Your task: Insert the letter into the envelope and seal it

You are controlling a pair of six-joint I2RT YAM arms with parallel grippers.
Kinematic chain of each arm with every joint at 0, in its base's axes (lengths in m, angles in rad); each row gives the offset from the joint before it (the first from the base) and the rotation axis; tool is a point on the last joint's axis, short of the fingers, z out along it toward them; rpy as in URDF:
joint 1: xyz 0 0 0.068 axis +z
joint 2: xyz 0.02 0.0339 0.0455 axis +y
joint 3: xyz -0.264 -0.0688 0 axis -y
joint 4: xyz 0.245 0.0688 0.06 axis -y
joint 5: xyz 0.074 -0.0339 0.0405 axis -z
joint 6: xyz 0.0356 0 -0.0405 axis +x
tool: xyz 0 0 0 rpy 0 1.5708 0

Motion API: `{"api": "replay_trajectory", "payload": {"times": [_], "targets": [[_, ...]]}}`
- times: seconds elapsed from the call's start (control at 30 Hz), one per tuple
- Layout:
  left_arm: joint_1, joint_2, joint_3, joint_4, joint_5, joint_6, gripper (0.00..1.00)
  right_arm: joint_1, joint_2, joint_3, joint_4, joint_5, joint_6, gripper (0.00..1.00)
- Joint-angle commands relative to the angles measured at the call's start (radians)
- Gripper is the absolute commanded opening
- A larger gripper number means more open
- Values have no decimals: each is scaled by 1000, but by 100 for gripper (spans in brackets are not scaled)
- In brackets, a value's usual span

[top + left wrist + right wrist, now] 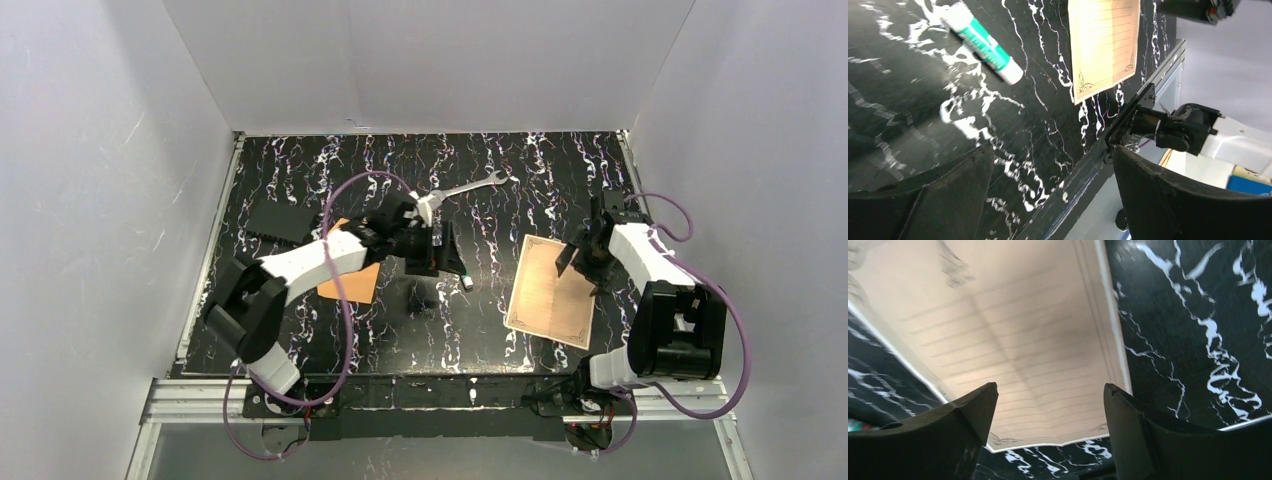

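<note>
Right wrist view: the right gripper stands spread and empty, low over the pale cream ruled paper letter with its thin ornamental border, lying flat at centre right of the overhead view; thin, light and floppy, it should crease easily, so a pinch at an edge or corner seems best. The left gripper is likewise spread and empty near a green-and-white glue stick; the orange-brown kraft paper envelope lies partly under that arm, centre left; no writing is legible anywhere.
</note>
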Motion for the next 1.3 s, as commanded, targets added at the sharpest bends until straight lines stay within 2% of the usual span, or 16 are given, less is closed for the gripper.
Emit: {"api": "replay_trajectory", "payload": {"times": [0.0, 0.17, 0.43, 0.5, 0.6, 0.67, 0.73, 0.8, 0.9, 1.0, 1.1, 1.27], "targets": [[-83, 129, 105, 93, -20, -113, 86, -37, -81, -100, 0, 16, -5, 87], [-136, 272, 239, 83, -30, -140, 85, -50, -120, -180, 21, -52, -12, 88], [-146, 459, 494, -124, -175, -186, 83, -50, -116, -336, 136, -359, 100, 83], [-147, 467, 513, -184, -195, -191, 82, -50, -127, -371, 192, -421, 185, 82], [-146, 405, 450, -171, -208, -177, 83, -51, -157, -453, 336, -518, 365, 80], [-146, 356, 391, -150, -220, -167, 84, -49, -188, -529, 513, -596, 552, 79], [-147, 318, 347, -151, -232, -159, 84, -44, -226, -585, 711, -654, 662, 77], [-147, 284, 297, -150, -241, -164, 84, -43, -267, -497, 610, -617, 600, 76], [-146, 237, 239, -157, -252, -213, 85, -43, -259, -266, 317, -447, 360, 78], [-152, 204, 171, -126, -249, -316, 85, -42, -174, -107, 218, -329, 202, 78], [-176, 201, 128, -68, -252, -421, 85, -43, -48, -51, 247, -281, 125, 78], [-237, 213, 68, 52, -330, -587, 87, -41, 130, -2, 341, -288, 78, 77]]}}
